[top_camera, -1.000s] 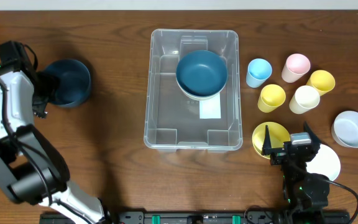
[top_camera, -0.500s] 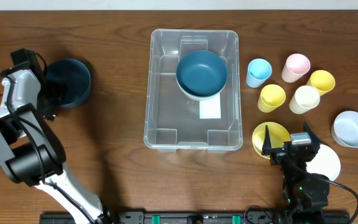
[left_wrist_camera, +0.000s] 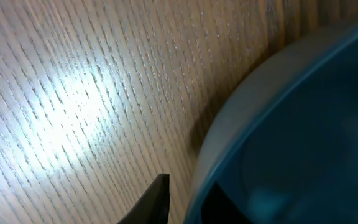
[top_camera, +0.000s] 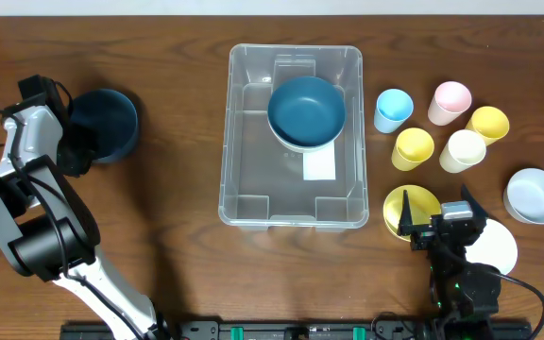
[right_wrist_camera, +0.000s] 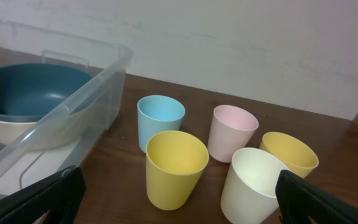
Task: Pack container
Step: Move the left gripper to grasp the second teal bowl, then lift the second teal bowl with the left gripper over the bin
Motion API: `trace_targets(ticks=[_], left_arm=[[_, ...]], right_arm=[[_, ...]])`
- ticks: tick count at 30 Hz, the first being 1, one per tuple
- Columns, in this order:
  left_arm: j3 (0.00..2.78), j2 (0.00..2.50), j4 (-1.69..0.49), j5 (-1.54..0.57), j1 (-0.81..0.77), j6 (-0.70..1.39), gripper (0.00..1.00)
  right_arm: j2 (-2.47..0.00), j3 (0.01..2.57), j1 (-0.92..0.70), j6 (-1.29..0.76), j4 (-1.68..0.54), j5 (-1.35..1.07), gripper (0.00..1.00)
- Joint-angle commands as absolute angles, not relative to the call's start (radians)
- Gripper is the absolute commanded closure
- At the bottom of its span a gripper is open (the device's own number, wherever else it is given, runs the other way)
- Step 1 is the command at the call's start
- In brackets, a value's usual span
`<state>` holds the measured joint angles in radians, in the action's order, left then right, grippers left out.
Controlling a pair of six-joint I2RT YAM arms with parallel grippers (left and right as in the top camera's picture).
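Note:
The clear container (top_camera: pixel 246 161) stands mid-table, its far corner showing in the right wrist view (right_wrist_camera: pixel 98 87). Inside it a dark blue bowl (top_camera: pixel 306 110) rests in a white bowl. A second dark blue bowl (top_camera: pixel 110 121) sits on the table at the far left. My left gripper (top_camera: pixel 74 146) is at that bowl's left rim. In the left wrist view one finger (left_wrist_camera: pixel 157 198) lies outside the bowl's wall (left_wrist_camera: pixel 278 143) and a dark shape sits just inside, so the jaws pinch the rim. My right gripper (top_camera: pixel 437 210) stands open near the front right.
Right of the container stand several cups: blue (top_camera: pixel 394 110), pink (top_camera: pixel 450 102), yellow (top_camera: pixel 488 124), yellow (top_camera: pixel 413 147) and cream (top_camera: pixel 463 149). A yellow dish (top_camera: pixel 397 200), a white plate (top_camera: pixel 501 249) and a pale blue bowl (top_camera: pixel 535 195) lie around the right gripper.
My left arm shifted down and in toward the dark blue bowl's left rim, and its jaws closed on that rim. The right arm has not moved.

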<state>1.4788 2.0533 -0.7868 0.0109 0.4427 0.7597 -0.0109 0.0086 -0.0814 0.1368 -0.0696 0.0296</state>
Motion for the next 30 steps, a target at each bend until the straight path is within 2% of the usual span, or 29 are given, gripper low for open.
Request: trace_targets(ticks=[1, 2, 9, 16, 24, 30], left_arm=[[1.474, 2.051, -0.799, 0.027, 0.453, 0.753, 0.9], [1.474, 2.051, -0.803, 0.027, 0.455, 0.753, 0.94], [1.474, 2.006, -0.818, 0.027, 0.475, 0.692, 0.94], [1.474, 1.853, -0.833, 0.023, 0.471, 0.662, 0.94], [1.474, 1.648, -0.818, -0.165, 0.417, 0.557, 0.94], [1.474, 1.538, -0.798, -0.289, 0.279, 0.443, 0.94]], right_arm=[[-0.006, 0.005, -0.093, 0.144, -0.072, 0.026, 0.01], [-0.006, 0.005, -0.093, 0.144, -0.072, 0.026, 0.01], [-0.006, 0.005, -0.093, 0.144, -0.072, 0.026, 0.01], [-0.006, 0.005, -0.093, 0.144, -0.072, 0.026, 0.01], [-0.006, 0.005, -0.093, 0.144, -0.072, 0.026, 0.01], [-0.006, 0.005, -0.093, 0.144, -0.072, 0.026, 0.01]])
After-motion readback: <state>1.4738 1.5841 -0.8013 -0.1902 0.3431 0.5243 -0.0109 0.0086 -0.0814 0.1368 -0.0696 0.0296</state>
